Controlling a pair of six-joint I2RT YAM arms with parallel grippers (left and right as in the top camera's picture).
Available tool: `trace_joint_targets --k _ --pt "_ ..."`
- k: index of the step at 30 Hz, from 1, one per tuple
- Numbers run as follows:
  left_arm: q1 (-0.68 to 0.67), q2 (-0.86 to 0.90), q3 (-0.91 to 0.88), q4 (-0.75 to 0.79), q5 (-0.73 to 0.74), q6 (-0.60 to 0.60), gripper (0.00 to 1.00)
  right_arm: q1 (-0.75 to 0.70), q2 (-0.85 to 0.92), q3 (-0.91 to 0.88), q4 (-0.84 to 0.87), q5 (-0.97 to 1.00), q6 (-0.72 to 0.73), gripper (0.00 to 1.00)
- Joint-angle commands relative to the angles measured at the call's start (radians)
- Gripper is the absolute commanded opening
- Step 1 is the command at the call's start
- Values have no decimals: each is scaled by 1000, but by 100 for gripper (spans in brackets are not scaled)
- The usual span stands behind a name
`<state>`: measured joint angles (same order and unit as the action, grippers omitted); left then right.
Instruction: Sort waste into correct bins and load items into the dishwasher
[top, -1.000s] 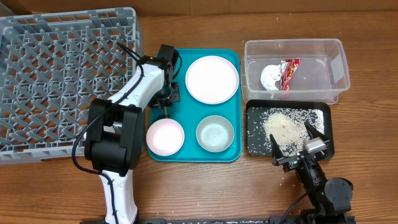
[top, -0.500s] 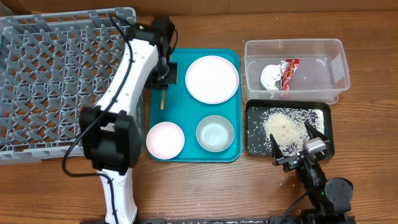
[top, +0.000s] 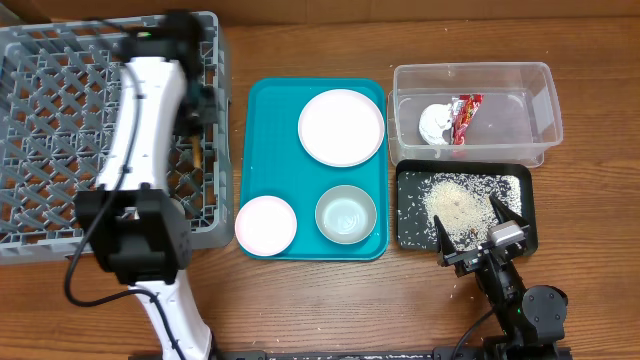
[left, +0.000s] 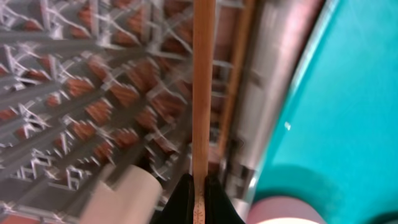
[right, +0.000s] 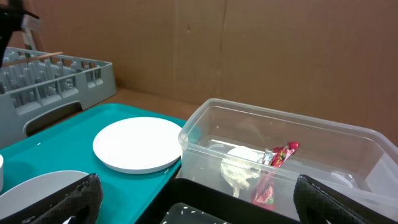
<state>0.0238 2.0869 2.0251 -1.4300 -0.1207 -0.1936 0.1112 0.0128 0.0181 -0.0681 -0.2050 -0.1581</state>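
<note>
While left tool (left: 199, 188) clamps chopstick (left: 201, 81) over rack (top: 30, 243), right tool (top: 468, 218) spread — rice (top: 455, 200) in tray (top: 533, 200).

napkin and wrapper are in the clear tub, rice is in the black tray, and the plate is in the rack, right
Not quite. The overhead view shows the plate on the teal tray, not in the rack. The rest holds: the napkin and wrapper are in the clear tub, and the rice is in the black tray.
</note>
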Motion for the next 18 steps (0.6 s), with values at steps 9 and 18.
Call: trace_joint_targets --k 9,18 --pt "20 -12 -84 86 76 146 4 2 -10 -10 6 2 4 100" --pt "21 -21 -91 55 117 193 34 2 -10 -10 6 2 4 100"
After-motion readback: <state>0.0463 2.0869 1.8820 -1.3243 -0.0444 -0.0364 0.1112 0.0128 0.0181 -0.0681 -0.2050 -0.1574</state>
